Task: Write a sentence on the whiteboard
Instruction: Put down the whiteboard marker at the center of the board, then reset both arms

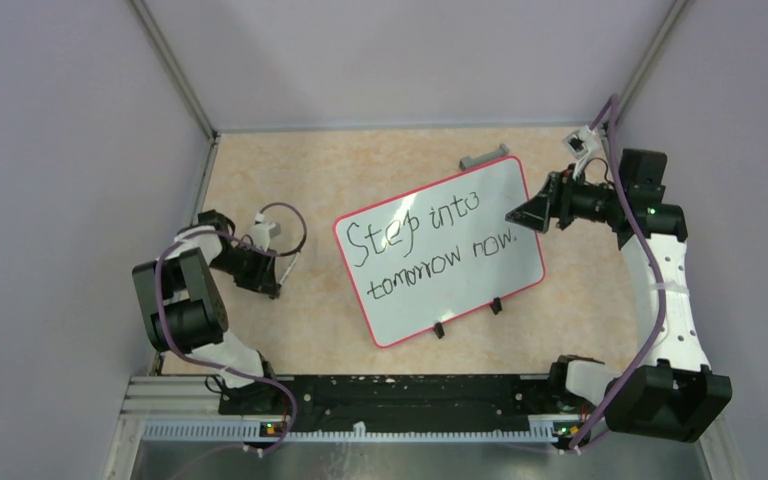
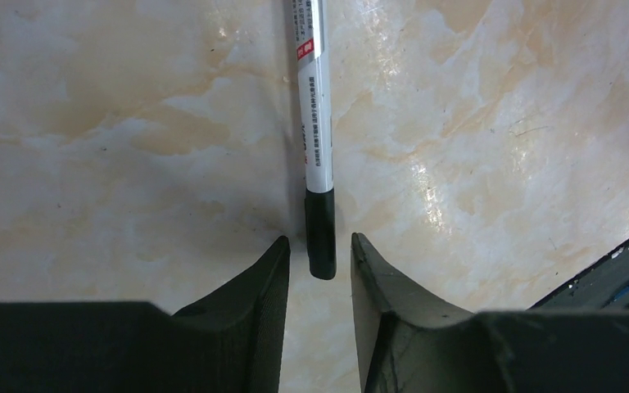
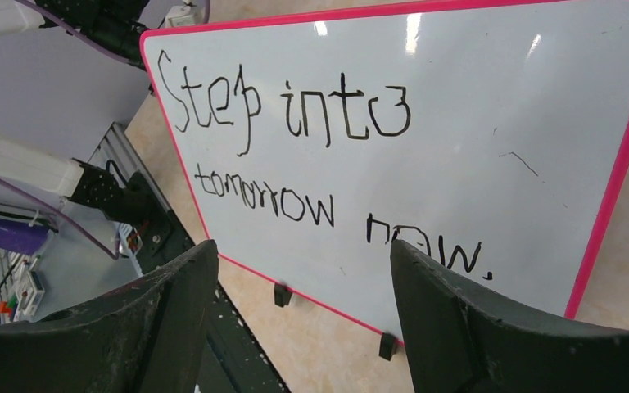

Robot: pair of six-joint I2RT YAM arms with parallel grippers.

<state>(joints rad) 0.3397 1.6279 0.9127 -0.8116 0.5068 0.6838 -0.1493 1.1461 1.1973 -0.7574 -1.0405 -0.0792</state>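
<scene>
Marbled beige tabletop (image 1: 290, 170) between lilac walls (image 1: 60, 150), whiteboard (image 1: 505, 195) askew, left pincer (image 2: 321, 242) unclenched astride a marker (image 2: 315, 123), right pincer (image 3: 303, 255) agape.

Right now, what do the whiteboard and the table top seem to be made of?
The whiteboard: glossy white coated panel, maybe melamine or painted steel; lamp glare shows on it. Its pink rim looks plastic. The table top: beige marble-patterned sheet, likely laminate or vinyl; semi-gloss glare patches.

White rectangular pink-rimmed whiteboard (image 1: 420, 312): black handwritten marker sentence (image 1: 430, 250), 2 lines, reads "Step into / tomorrow now." White marker pen with black cap (image 2: 315, 123): barrel print too small to read.
</scene>
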